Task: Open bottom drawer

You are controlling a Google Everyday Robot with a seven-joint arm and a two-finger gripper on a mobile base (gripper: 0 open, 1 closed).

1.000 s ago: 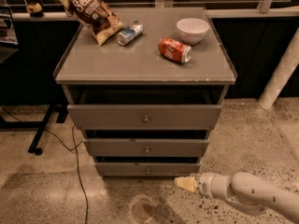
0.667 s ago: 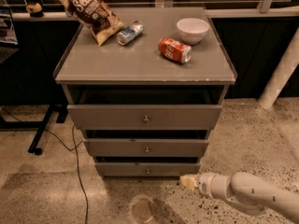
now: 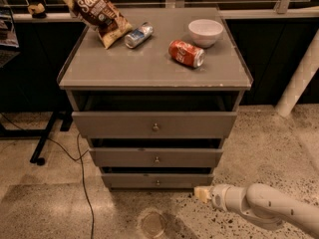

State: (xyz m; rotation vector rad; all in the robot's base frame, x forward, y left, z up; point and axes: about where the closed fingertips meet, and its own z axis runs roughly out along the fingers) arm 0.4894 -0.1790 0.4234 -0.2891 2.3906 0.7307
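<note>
Grey and thinnest of three, the bottom drawer (image 3: 129, 181) is sitting lowest, by the floor, and I am holding my gripper (image 3: 202, 194) low at its right end, its opening impossible to tell, judging this the approach, with lining up leftward on the centre knob (image 3: 158, 182) coming next.
</note>
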